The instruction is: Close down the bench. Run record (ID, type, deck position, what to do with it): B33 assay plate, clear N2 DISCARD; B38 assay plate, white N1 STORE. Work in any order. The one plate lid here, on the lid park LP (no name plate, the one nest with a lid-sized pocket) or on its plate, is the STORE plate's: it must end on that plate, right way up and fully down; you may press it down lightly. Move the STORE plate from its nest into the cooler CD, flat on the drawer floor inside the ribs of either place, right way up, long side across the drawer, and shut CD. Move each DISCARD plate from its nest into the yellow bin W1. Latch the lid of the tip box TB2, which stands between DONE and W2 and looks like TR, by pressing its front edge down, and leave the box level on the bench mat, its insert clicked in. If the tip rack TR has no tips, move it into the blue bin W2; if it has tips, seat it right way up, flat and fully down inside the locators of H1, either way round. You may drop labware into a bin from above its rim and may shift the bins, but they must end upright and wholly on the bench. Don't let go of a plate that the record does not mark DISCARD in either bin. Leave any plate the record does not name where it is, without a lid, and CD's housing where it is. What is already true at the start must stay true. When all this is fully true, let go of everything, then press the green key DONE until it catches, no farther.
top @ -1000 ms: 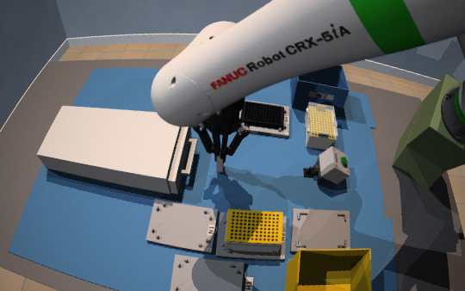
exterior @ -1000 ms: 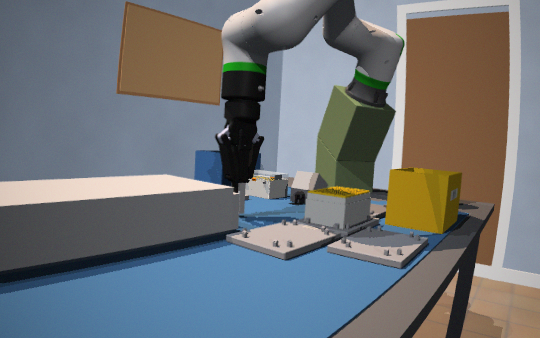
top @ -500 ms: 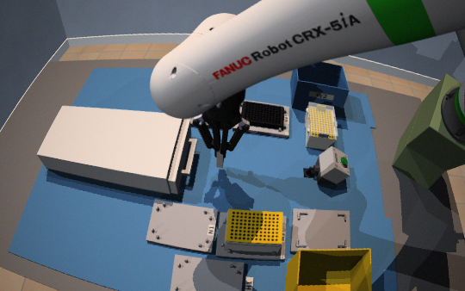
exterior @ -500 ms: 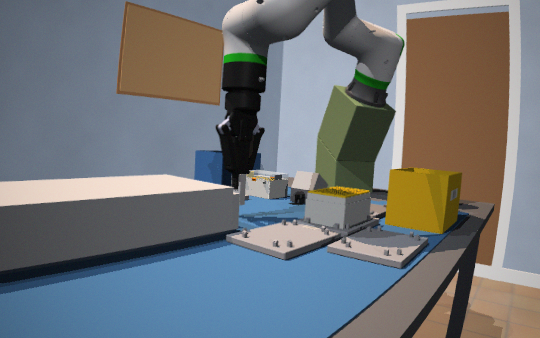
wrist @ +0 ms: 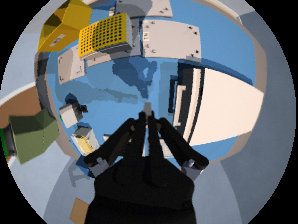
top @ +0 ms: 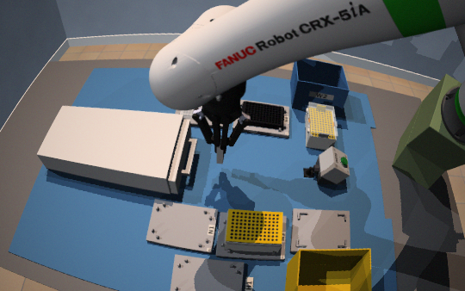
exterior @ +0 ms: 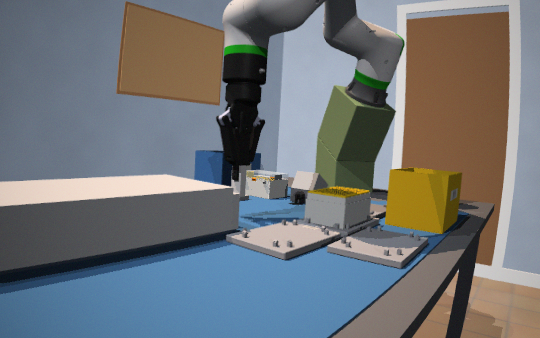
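Observation:
My gripper (top: 220,157) is shut and empty. It hangs fingers-down just above the mat, to the right of the handle (top: 189,157) of the white cooler CD (top: 108,144). The drawer front looks flush with the housing. The gripper also shows in the side view (exterior: 240,175) and in the wrist view (wrist: 148,108). Nests N1 (top: 182,225) and N2 (top: 207,273) are bare. The tip rack TR (top: 255,228), with a yellow top, sits on a grey nest at the front. The tip box TB2 (top: 320,125) stands between the blue bin W2 (top: 319,83) and the DONE key (top: 344,161).
The yellow bin W1 (top: 329,269) stands at the front right edge. A bare grey nest with corner locators (top: 319,230) lies beside the tip rack. A black plate (top: 263,115) sits in a nest behind the gripper. The arm's olive base (top: 430,138) is at the right.

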Robot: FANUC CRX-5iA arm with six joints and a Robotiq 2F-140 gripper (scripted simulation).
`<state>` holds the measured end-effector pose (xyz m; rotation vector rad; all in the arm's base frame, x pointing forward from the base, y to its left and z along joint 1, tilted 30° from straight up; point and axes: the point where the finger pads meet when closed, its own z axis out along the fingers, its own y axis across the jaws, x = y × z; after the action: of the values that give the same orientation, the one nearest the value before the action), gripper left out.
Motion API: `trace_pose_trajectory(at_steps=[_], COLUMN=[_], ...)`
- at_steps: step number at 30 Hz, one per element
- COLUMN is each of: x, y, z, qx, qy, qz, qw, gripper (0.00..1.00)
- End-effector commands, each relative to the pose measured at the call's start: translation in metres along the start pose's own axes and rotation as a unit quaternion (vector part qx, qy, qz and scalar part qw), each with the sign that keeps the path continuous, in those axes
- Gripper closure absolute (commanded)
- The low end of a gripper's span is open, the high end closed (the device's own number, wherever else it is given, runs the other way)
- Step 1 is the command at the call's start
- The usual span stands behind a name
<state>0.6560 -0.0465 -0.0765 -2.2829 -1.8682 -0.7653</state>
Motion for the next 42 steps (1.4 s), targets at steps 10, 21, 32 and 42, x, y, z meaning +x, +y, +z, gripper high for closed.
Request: trace_pose_trajectory(at_steps=[10,21,32,42], x=[0.0,0.0,0.0,0.0], y=[0.0,0.0,0.0,0.0], z=[-0.014,-0.026,-0.041,-0.051], qx=[0.0,0.0,0.0,0.0], qy=[0.0,0.0,0.0,0.0], qz=[0.0,0.0,0.0,0.0], qw=[1.0,1.0,1.0,1.0], gripper=[1.0,1.0,1.0,1.0])
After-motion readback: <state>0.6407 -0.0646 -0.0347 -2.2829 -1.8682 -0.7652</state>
